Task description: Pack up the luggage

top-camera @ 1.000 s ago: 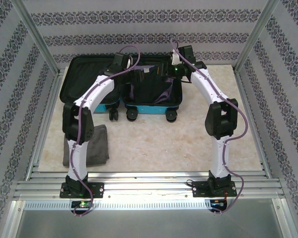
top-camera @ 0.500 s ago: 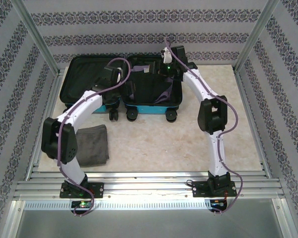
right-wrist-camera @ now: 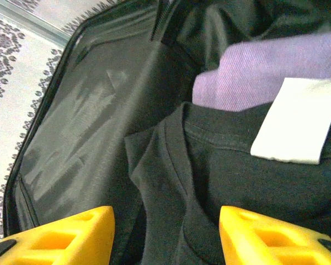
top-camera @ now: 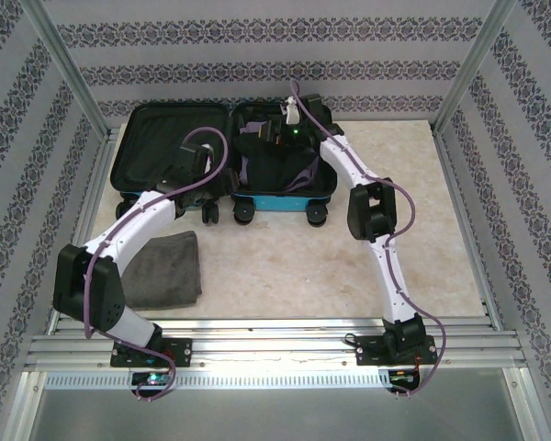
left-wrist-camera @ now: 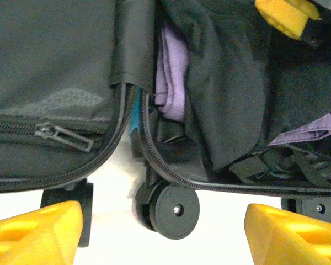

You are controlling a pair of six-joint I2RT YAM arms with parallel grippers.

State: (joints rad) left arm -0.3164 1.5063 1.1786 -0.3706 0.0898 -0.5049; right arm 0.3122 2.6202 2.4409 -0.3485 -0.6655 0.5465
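The luggage [top-camera: 271,196] lies open at the back of the table, a turquoise shell with black lining [left-wrist-camera: 49,72]. Its right half holds a black garment [right-wrist-camera: 254,187] over a purple one [right-wrist-camera: 265,72], with a white tag [right-wrist-camera: 298,121] on the black cloth. My left gripper [top-camera: 191,170] hangs open over the hinge. In the left wrist view my left gripper [left-wrist-camera: 165,243] has a black wheel [left-wrist-camera: 174,210] between its yellow fingers. My right gripper [top-camera: 275,131] hovers open above the packed half. In the right wrist view my right gripper [right-wrist-camera: 165,237] holds nothing, just above the black garment.
A folded grey cloth [top-camera: 165,266] lies on the table at the near left, beside my left arm. Patterned walls and metal frame rails [top-camera: 468,184] close in the table. Bare tabletop [top-camera: 285,266] stretches in front of the suitcase.
My left arm has folded back, its elbow swinging low to the left and its gripper sliding toward the hinge. My right gripper has moved left over the packed half.
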